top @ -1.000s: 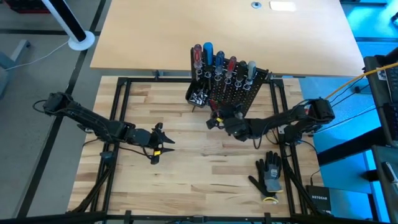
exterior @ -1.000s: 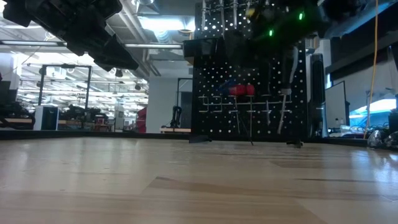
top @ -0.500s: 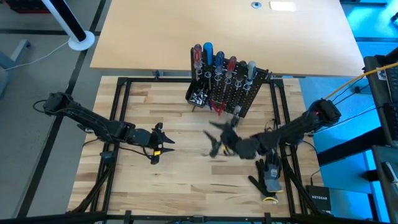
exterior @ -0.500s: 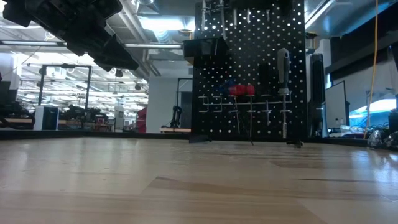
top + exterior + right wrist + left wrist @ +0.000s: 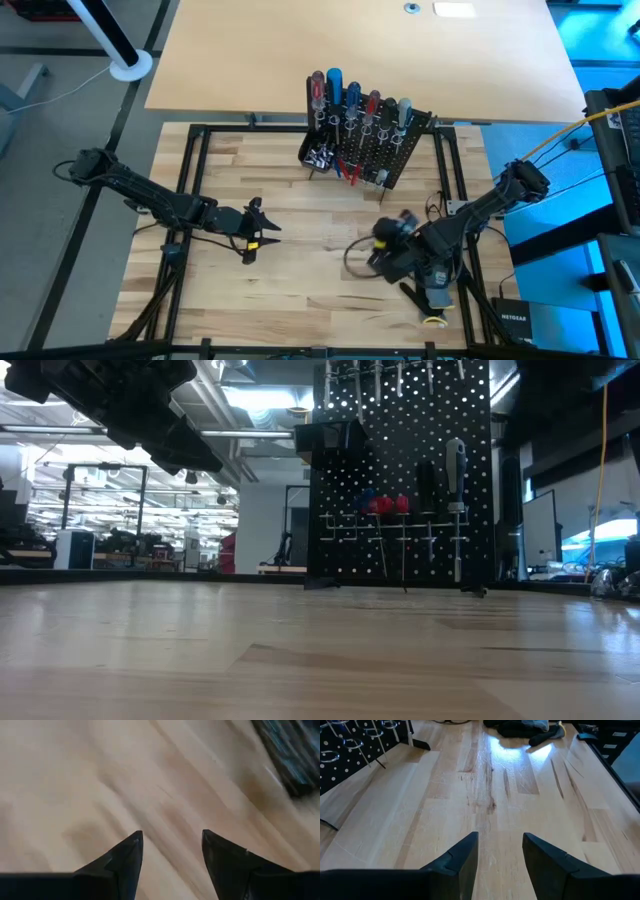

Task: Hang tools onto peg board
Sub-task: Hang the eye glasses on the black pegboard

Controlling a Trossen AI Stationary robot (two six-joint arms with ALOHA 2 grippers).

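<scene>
Two dark end effectors in play, both empty. Left end effector (image 5: 262, 228) parked over the left half of the pale butcher-block wooden counter (image 5: 300, 290), fingers (image 5: 461, 857) apart with only bare wood showing in the gap, nothing gripped. Right end effector (image 5: 352, 262) well above the counter's right-of-middle area, just beside the black-and-grey work glove (image 5: 432, 285), well clear of the board; fingers (image 5: 125, 857) spread wide in its wrist view, nothing between them but blurry wood grain.

Black perforated metal peg board (image 5: 385, 155) standing upright at the far edge of the counter, a bit right of centre, on thin legs. Slim screwdrivers with red, blue and grey handles (image 5: 352, 100) already hung in a row along its top through the silver wire ring holders (image 5: 400, 518). From the low view, a black-and-grey-handled screwdriver (image 5: 455, 470) hanging upright in a ring on the board's right side, with a red-handled tool (image 5: 392, 505) and a blue one just beside it lower down to the left. Small black tray (image 5: 318, 155) on the board's left end, holding small silver metal bits.

Corner of the peg board also visible off to the side in the left wrist view, well apart from that end effector.
</scene>
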